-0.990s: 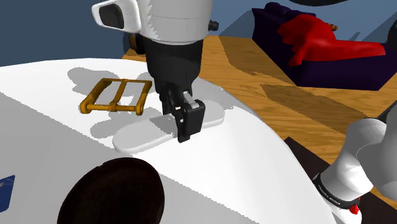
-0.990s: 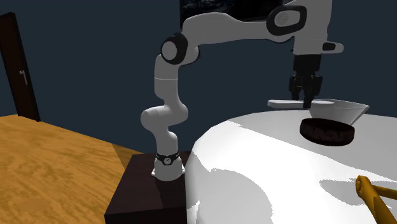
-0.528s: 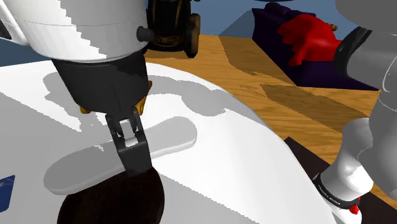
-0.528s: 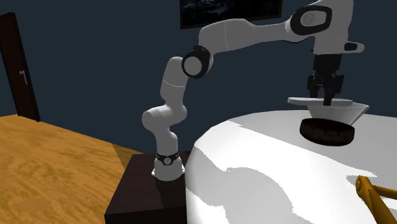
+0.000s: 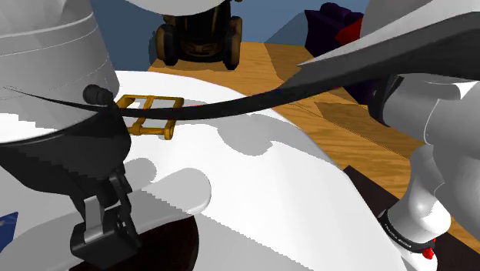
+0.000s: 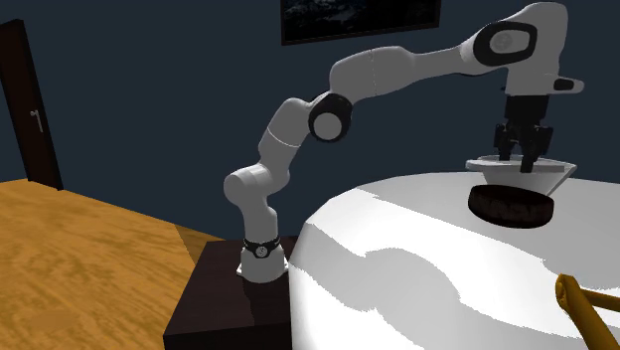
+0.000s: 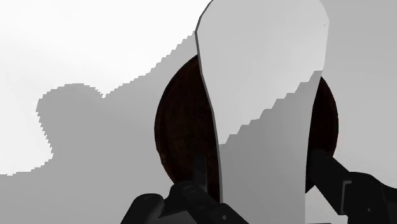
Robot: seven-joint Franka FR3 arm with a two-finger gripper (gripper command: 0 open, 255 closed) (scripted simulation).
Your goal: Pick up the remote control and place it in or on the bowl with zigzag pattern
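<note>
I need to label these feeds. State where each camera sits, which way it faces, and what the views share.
Shoulder view: beside the stand, looking down across the white table; arm links loom close, end effector low.
Second exterior view: off the table's side, facing the whole arm and stand.
Wrist view: on the hand, looking down past the fingers.
All share the white remote over the dark bowl.

no readable text, labels, numbers anywhere

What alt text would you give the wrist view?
The black end effector clasps a plain pale grey remote control directly above a dark round bowl. The bowl sits on a white table crossed by a grey shadow.
</note>
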